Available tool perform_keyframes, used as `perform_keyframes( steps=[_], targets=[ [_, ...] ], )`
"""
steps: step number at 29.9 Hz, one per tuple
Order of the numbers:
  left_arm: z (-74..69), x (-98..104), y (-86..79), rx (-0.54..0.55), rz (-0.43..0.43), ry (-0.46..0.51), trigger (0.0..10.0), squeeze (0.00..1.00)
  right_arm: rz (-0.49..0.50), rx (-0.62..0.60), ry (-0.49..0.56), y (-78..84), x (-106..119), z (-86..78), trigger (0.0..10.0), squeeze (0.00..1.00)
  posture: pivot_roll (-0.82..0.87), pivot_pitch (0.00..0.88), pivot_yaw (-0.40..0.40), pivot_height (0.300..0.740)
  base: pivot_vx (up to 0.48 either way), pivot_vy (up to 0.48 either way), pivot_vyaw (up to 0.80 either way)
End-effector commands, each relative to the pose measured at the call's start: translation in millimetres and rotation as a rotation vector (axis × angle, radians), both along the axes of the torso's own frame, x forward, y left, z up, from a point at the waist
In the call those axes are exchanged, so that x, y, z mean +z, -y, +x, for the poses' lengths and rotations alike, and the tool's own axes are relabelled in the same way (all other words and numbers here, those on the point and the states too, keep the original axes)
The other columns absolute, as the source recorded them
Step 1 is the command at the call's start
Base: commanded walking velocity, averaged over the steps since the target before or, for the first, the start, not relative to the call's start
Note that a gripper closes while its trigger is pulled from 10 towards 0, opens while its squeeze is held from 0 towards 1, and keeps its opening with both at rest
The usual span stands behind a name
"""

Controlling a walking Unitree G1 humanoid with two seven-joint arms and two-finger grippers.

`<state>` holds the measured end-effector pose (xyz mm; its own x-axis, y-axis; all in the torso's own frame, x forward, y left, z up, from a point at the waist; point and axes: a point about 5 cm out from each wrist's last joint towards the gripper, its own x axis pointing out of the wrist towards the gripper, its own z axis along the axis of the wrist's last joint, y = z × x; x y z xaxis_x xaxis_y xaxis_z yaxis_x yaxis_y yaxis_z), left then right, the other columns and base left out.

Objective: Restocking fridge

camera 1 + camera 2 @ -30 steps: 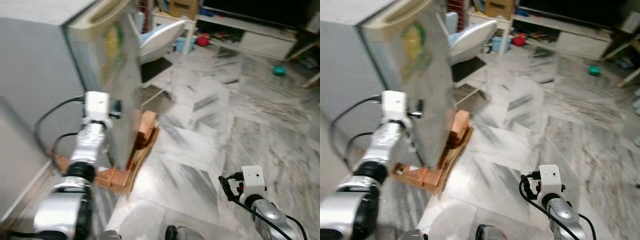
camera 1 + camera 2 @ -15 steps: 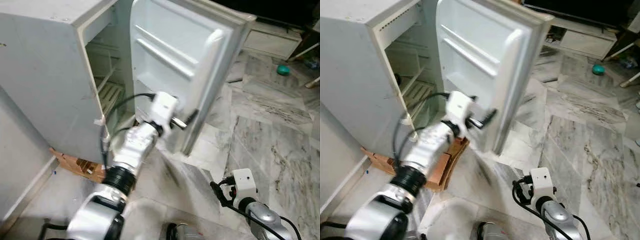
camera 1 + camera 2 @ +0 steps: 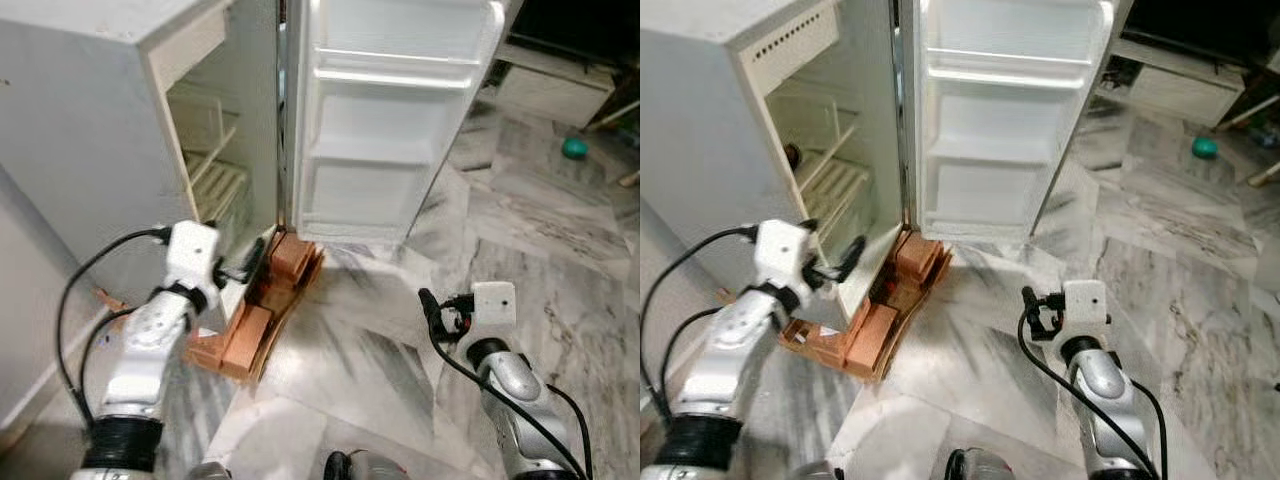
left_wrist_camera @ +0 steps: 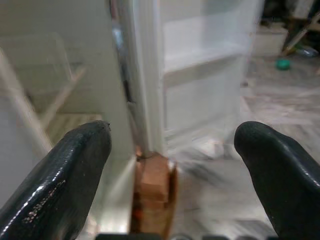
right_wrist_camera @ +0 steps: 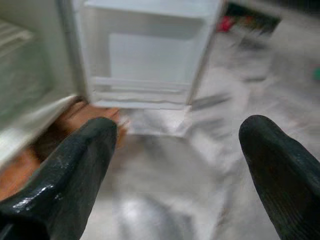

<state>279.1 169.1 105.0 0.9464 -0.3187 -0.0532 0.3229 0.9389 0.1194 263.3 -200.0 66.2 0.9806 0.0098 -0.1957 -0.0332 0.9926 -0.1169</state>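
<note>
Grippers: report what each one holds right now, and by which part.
Nothing is held. The left gripper is open in front of the open fridge, beside the bricks under it. The right gripper is open over the marble floor.

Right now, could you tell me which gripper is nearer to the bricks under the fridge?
Left. The left gripper hovers open just above the bricks, by the fridge's lower front edge. The right gripper hangs open over bare floor, well off to their right.
</note>
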Motion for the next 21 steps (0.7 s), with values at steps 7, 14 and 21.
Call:
perform_keyframes(
  steps=[7, 14, 21],
  targets=[
    [-2.2, 2.6, -18.4, 0.142, 0.05, 0.026, 10.0, 0.0, -0.014, 0.045, 0.009, -18.9, 2.2, 1.2, 10.0, 0.0, 0.05, 0.069, -0.08, 0.74, 0.28, -0.386, 0.0],
    [-14.8, -7.2, -20.2, 0.144, 0.081, -0.008, 10.0, 0.0, 0.096, -0.017, 0.072, -17.7, 4.2, 2.3, 10.0, 0.0, 0.05, 0.049, -0.07, 0.74, 0.336, -0.336, 0.0],
    [-11.6, -7.1, -18.9, 0.148, 0.091, -0.005, 10.0, 0.0, 0.138, -0.017, 0.082, -21.7, 8.2, 11.9, 10.0, 0.0, 0.04, 0.039, -0.067, 0.74, 0.452, 0.0, -0.66]
  ],
)
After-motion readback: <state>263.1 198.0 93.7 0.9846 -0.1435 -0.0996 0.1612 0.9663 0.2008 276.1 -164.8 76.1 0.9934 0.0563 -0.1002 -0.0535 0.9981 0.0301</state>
